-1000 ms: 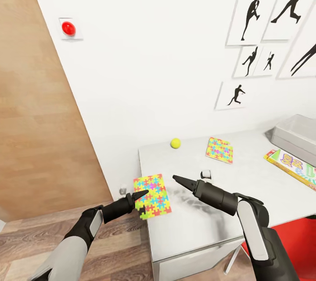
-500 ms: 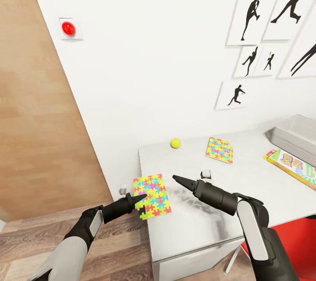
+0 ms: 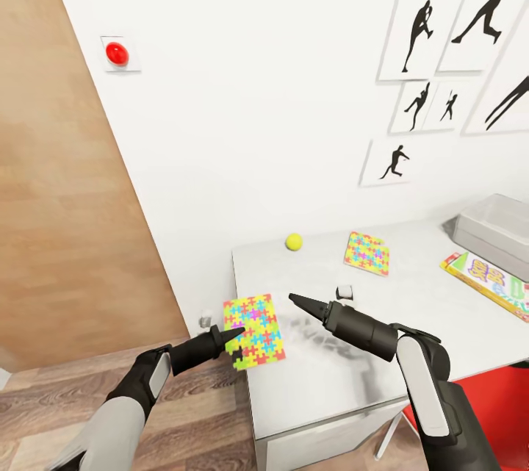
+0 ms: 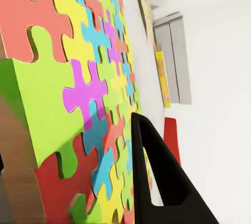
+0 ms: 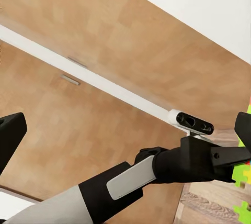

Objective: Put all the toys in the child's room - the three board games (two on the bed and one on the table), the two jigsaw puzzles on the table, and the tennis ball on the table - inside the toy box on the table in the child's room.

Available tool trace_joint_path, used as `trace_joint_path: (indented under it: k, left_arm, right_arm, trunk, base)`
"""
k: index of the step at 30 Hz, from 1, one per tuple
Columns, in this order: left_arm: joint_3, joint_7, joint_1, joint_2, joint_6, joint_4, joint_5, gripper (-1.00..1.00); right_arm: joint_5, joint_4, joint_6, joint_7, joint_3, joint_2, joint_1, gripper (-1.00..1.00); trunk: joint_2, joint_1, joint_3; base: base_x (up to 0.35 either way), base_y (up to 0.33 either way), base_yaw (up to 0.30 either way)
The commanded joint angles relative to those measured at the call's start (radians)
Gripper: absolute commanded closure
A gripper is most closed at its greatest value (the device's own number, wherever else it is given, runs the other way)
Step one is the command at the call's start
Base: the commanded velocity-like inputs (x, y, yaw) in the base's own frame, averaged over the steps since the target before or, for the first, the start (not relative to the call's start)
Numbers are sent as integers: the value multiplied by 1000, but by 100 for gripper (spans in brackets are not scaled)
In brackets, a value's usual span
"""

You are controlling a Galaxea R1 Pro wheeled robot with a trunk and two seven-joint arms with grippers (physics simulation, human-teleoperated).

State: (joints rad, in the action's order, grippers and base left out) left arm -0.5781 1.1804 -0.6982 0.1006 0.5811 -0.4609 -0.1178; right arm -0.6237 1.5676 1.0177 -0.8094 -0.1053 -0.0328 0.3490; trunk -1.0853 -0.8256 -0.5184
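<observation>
Left gripper (image 3: 234, 329) is set at the table-corner edge of the near puzzle (image 3: 254, 329); one finger (image 4: 162, 177) lies over the puzzle face, grasp not confirmed, opening cannot be told. Right gripper (image 3: 296, 300) hovers above the table (image 3: 411, 317), apparently parted and empty. Nothing is seen packed yet: ball (image 3: 294, 241), far puzzle (image 3: 366, 253) and Skip-Bo box (image 3: 492, 281) lie outside the toy box (image 3: 494, 230).

table (image 3: 411, 324): near puzzle (image 3: 254, 329) left edge | tennis ball (image 3: 294, 241) behind

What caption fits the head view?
Left gripper grips the near jigsaw puzzle at the table corner.
</observation>
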Motion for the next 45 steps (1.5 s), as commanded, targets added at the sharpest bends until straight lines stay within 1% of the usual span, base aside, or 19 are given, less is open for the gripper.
trace_joint_path:
  k: [1,12,14,16,19,23,26,33,39,45]
  left_arm:
    - [-11,10,-1,7,17,-2,3,100]
    - [-12,17,-1,7,16,-2,4,100]
    - [-16,22,-1,-4,20,-6,5,100]
    - [-15,27,-2,-1,22,-5,1,100]
    - [-15,27,-2,1,22,-5,1,100]
    - [-14,27,-1,-18,23,-5,4,100]
    - [-14,28,-1,-27,23,-5,4,100]
    - [-14,28,-1,-30,23,-5,5,100]
    - [-14,28,-1,-30,23,-5,6,100]
    - [-14,28,-1,-30,23,-5,6,100]
  right_arm:
    - [5,0,4,-7,-2,-1,1,-100]
    - [6,0,4,-7,-2,-7,1,-100]
    - [6,0,4,-6,-3,-7,1,-100]
    - [11,-12,-8,5,7,-18,1,-100]
    - [11,-15,-15,2,6,-35,1,-100]
    - [8,-25,-33,20,4,-58,1,-100]
    - [5,-28,-43,37,4,-65,1,-100]
    - [6,-29,-44,76,5,-67,1,-100]
    - [6,-29,-44,110,6,-67,1,-100]
    - [6,-29,-44,112,6,-68,1,-100]
  trunk:
    - [7,4,2]
    - [84,46,37]
    - [98,54,43]
    - [97,54,43]
    - [97,54,43]
    - [97,54,43]
    - [97,54,43]
    - [97,54,43]
    - [139,77,62]
    - [181,100,81]
  base:
    - [0,0,0]
    - [0,0,0]
    - [0,0,0]
    - [0,0,0]
    - [0,0,0]
    - [0,0,0]
    - [0,0,0]
    - [0,0,0]
    - [0,0,0]
    - [0,0,0]
